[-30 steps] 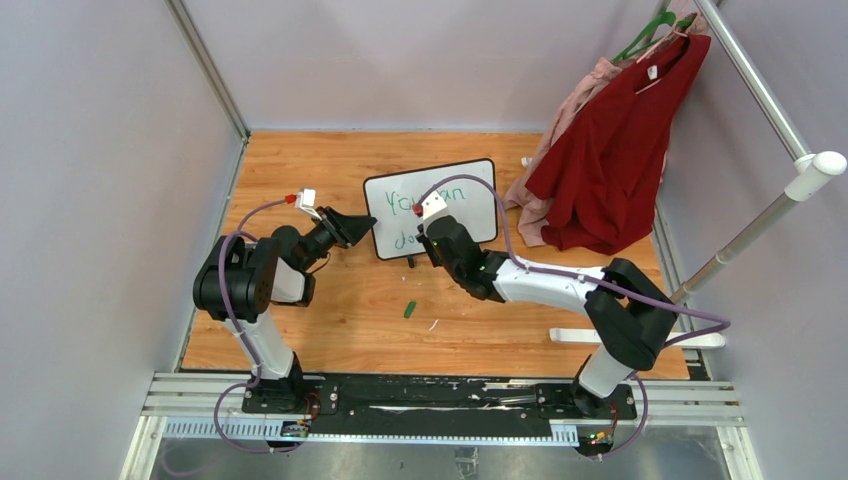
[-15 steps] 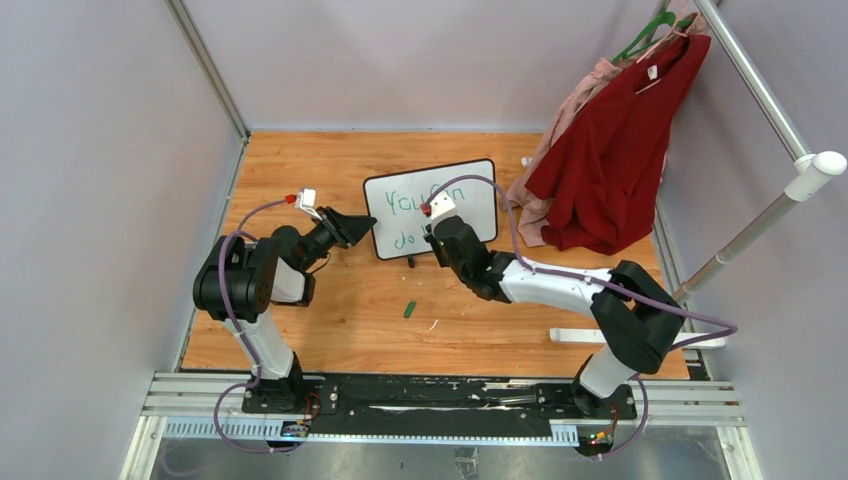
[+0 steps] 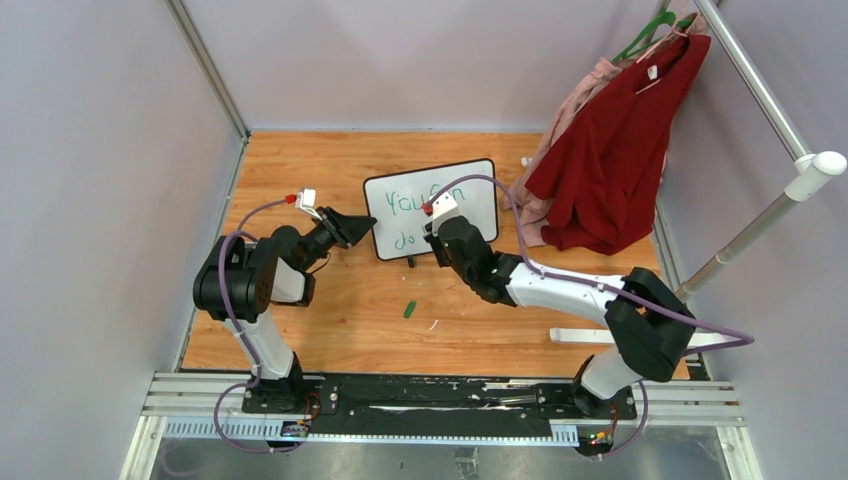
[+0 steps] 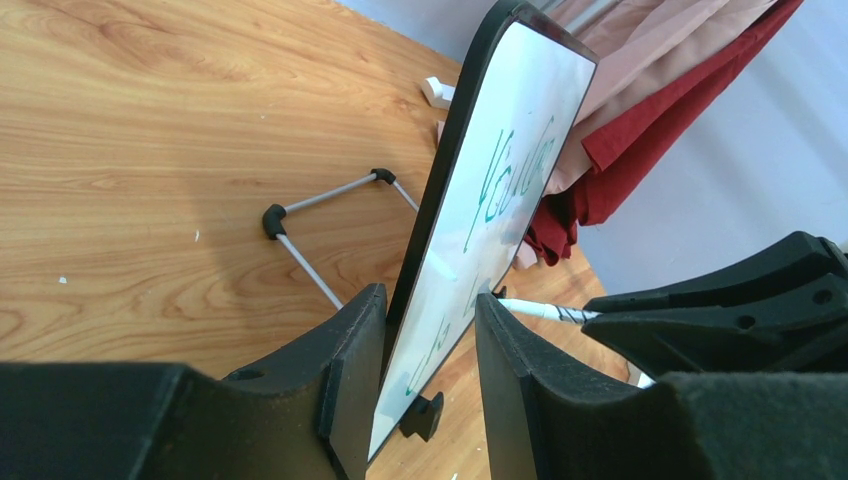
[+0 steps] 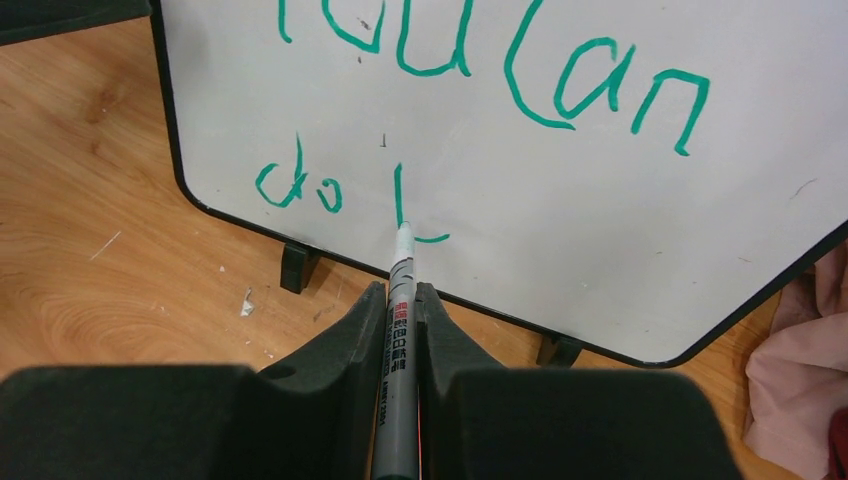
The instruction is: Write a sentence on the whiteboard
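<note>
The whiteboard stands upright at the middle of the wooden table, also seen in the left wrist view and the right wrist view. The sentence in green reads "You Can" above "do", followed by a fresh L-shaped stroke; in the top view the sentence is partly hidden by my right arm. My right gripper is shut on a grey marker, its tip touching the board at that stroke. My left gripper straddles the board's left edge, part open, and shows in the top view.
A small green cap lies on the table in front of the board. A red garment and a pink one hang from a white rack at the right. The board's wire stand rests behind it.
My right gripper has moved a little up and to the right. The left gripper and the board have stayed put.
</note>
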Available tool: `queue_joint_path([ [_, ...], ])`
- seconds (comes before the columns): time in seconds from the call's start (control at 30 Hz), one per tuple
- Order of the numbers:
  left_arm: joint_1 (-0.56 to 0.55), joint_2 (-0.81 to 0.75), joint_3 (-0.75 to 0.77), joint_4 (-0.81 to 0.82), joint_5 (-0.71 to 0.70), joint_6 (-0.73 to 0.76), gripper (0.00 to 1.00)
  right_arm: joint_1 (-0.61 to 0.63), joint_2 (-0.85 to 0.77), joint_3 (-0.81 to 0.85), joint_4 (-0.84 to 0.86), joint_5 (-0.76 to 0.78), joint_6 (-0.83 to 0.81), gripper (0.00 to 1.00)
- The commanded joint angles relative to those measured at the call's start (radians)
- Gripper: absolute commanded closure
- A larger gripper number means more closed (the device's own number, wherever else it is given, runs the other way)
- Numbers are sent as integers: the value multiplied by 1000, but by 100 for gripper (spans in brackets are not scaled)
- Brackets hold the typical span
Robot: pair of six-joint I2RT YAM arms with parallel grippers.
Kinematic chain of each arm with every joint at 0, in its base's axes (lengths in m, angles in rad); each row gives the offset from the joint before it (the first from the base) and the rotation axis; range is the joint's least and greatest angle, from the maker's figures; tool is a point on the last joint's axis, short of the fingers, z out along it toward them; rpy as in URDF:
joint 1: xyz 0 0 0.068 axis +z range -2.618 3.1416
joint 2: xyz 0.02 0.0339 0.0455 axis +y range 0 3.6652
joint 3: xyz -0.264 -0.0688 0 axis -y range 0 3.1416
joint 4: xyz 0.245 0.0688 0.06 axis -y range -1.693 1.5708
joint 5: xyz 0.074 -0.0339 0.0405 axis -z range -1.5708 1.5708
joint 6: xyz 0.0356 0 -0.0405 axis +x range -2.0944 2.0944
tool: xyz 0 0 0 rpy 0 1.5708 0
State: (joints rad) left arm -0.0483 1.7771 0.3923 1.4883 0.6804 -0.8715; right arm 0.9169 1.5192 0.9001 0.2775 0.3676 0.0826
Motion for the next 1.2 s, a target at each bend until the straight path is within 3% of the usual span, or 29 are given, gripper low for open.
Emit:
queue_joint_path([
  [0.0, -8, -25, -10, 54, 10, 15, 57, 15, 6, 23, 22, -21, -1, 100],
  [0.8, -8, -31, -10, 55, 10, 14, 57, -3, 107, 95, 4, -13, 34, 100],
  [1.17, -7, -24, -9, 54, 11, 12, 57, -31, 82, 67, -1, 20, 45, 100],
])
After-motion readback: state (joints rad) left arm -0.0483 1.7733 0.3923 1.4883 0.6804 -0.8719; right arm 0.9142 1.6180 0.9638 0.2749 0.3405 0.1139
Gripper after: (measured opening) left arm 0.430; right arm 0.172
